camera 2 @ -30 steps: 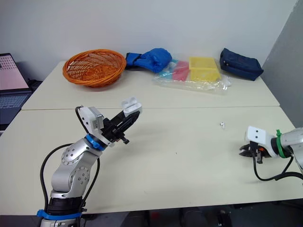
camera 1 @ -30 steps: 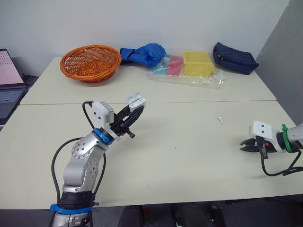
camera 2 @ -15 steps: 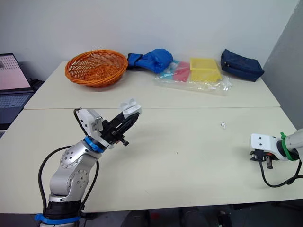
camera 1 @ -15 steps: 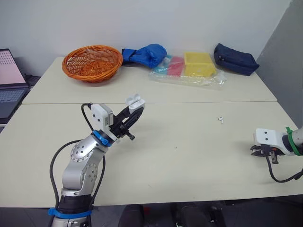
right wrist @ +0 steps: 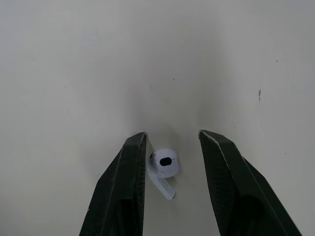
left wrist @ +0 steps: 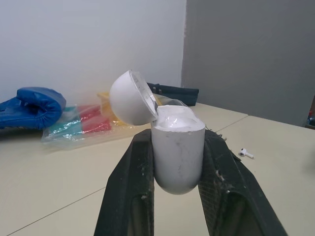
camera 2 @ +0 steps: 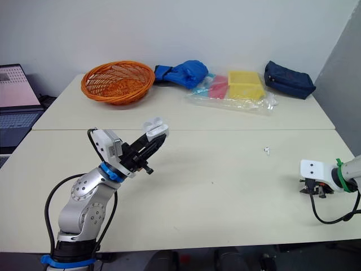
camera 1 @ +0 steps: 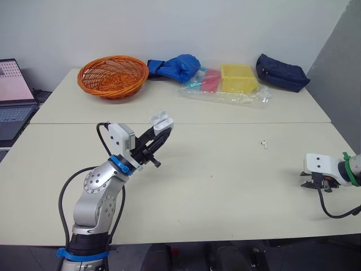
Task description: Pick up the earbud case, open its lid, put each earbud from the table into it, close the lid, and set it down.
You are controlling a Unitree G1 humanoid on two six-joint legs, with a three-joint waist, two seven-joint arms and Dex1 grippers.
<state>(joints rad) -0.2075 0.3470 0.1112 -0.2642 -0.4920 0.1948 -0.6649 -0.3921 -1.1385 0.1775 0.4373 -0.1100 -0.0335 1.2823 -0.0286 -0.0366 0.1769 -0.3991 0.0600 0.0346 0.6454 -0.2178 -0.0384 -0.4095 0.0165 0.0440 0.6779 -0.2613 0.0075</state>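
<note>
Earbud case (left wrist: 177, 150): lid (left wrist: 129, 98) open, above the table (camera 1: 225, 186), clamped in left gripper (left wrist: 178, 142).
Right gripper (right wrist: 173, 134): partly open, fingers straddling one earbud (right wrist: 165, 164) on the table.
Second earbud (camera 1: 263, 143): on the table, alone.

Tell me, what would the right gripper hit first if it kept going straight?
Likely the cream tabletop, with the right gripper's open fingers landing either side of the small white earbud; its height is unclear.
</note>
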